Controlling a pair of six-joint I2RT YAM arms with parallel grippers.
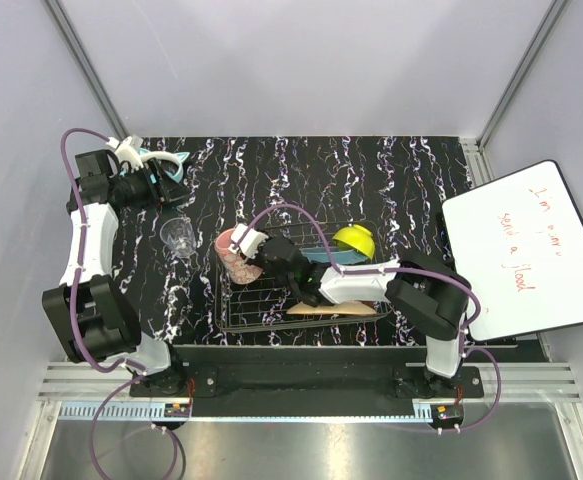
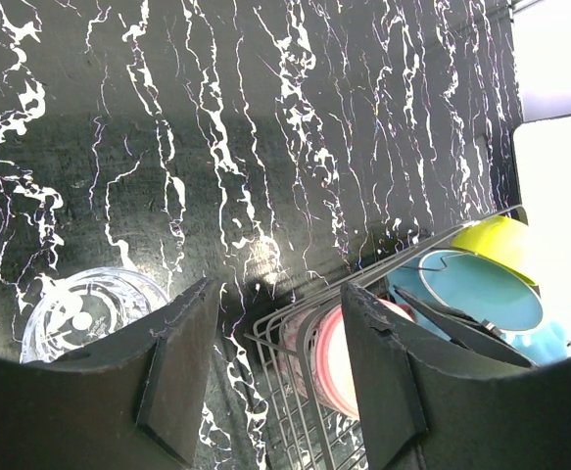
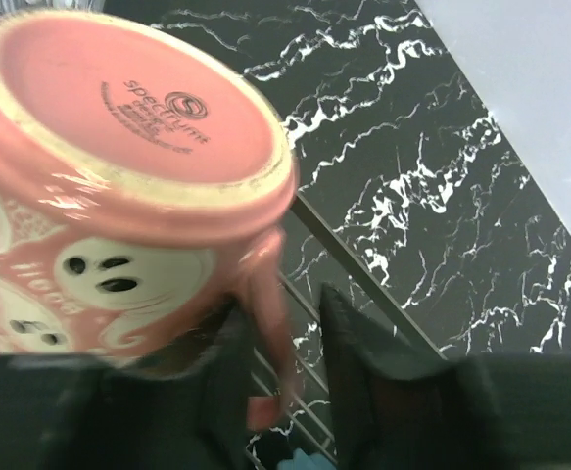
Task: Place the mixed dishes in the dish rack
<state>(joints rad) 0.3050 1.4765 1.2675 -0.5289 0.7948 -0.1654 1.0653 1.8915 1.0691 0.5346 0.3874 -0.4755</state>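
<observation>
The dish rack (image 1: 271,310) stands in the middle of the table. In it are the yellow-green bowl (image 1: 354,240), the teal plate (image 1: 321,255) and the tan floral plate (image 1: 336,310). The pink mug (image 1: 237,252) sits upside down at the rack's left end. My right gripper (image 1: 263,266) has its jaws partly apart around the mug's handle (image 3: 265,294), with a gap on one side. The small clear glass (image 1: 179,235) stands on the table left of the rack. My left gripper (image 1: 163,192) is open and empty above it. The watermelon plate and the red bowl do not show.
Teal cat-ear headphones (image 1: 166,160) lie at the back left, beside my left wrist. A whiteboard (image 1: 526,250) with red writing lies off the table's right edge. In the left wrist view the glass (image 2: 79,313) is left of the gripper (image 2: 275,362) and the rack (image 2: 295,392) is to its right.
</observation>
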